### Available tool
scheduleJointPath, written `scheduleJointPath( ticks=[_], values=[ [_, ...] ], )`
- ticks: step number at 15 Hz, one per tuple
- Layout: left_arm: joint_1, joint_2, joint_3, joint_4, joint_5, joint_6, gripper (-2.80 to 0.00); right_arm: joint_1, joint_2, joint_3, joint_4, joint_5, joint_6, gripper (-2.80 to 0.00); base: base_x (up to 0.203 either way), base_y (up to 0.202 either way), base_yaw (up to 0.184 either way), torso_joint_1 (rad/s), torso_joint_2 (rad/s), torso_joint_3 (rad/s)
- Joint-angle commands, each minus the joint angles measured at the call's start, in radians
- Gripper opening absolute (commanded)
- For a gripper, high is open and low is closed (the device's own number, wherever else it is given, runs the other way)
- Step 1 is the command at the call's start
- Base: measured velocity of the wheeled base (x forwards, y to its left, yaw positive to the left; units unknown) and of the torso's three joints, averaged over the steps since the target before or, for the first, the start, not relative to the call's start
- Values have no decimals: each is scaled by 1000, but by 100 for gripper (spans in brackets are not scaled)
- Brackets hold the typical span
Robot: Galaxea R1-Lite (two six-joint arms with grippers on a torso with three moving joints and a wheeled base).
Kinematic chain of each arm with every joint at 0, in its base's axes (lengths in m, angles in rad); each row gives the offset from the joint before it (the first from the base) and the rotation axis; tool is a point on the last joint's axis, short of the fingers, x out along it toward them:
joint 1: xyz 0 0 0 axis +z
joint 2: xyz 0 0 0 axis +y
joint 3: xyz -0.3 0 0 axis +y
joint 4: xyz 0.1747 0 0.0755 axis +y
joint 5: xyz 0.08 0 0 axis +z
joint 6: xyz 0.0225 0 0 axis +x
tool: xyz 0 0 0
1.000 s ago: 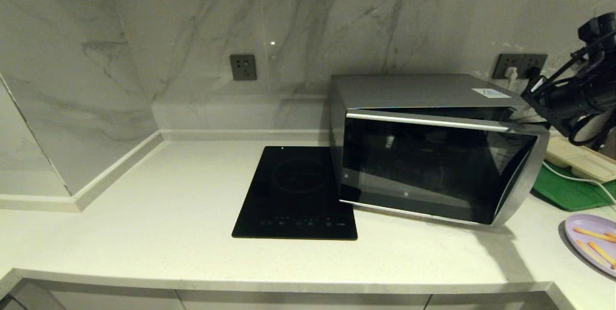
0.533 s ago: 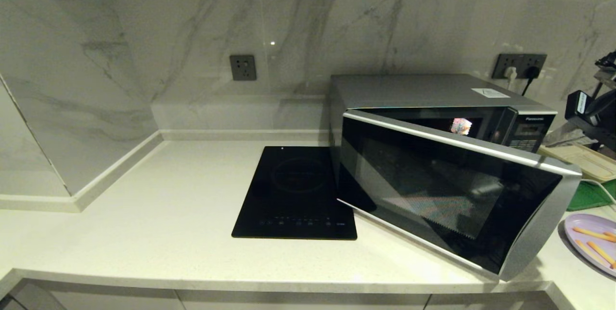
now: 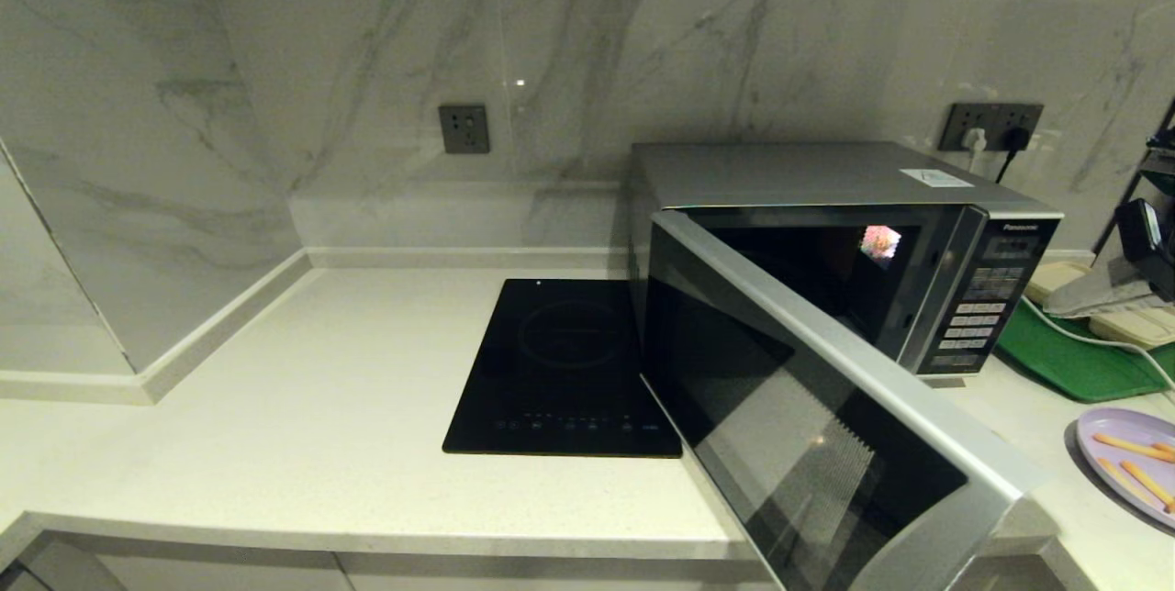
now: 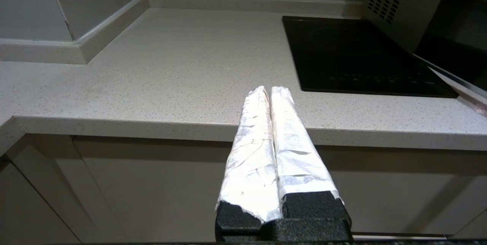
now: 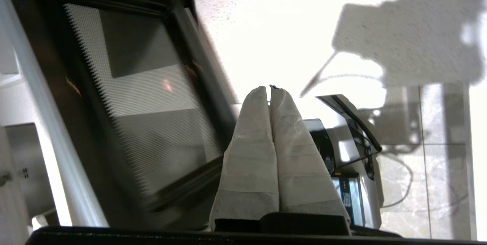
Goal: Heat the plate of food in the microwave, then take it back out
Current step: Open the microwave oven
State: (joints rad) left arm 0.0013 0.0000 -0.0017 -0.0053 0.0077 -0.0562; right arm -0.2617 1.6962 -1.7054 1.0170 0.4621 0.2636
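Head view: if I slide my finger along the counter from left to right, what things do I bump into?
Flat black glass cooktop → boxy silver-grey microwave with its dark glass door swung open → flat green tray → round lilac plate with thin orange food sticks.

We note a black induction cooktop [image 3: 565, 369] set flat mid-counter. A green tray [image 3: 1079, 362] lies at the counter's [image 3: 303, 407] right edge, carrying a beige compartment tray [image 3: 1134, 325]. Two wall sockets [image 3: 464, 128] sit on the marble backsplash.
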Motion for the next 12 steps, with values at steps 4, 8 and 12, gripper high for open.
scheduleJointPath(
  ticks=[4,8,12],
  values=[
    [0,0,0,-1,1,-1,-280,-84,-27,94,6,-130,4,-280,0,0,0,0,0,0],
    [0,0,0,-1,2,-1,-280,-96,-92,297,-116,-297,5,-280,0,0,0,0,0,0],
    [0,0,0,-1,0,-1,-280,-187,-159,492,-259,-392,64,-280,0,0,0,0,0,0]
  ],
)
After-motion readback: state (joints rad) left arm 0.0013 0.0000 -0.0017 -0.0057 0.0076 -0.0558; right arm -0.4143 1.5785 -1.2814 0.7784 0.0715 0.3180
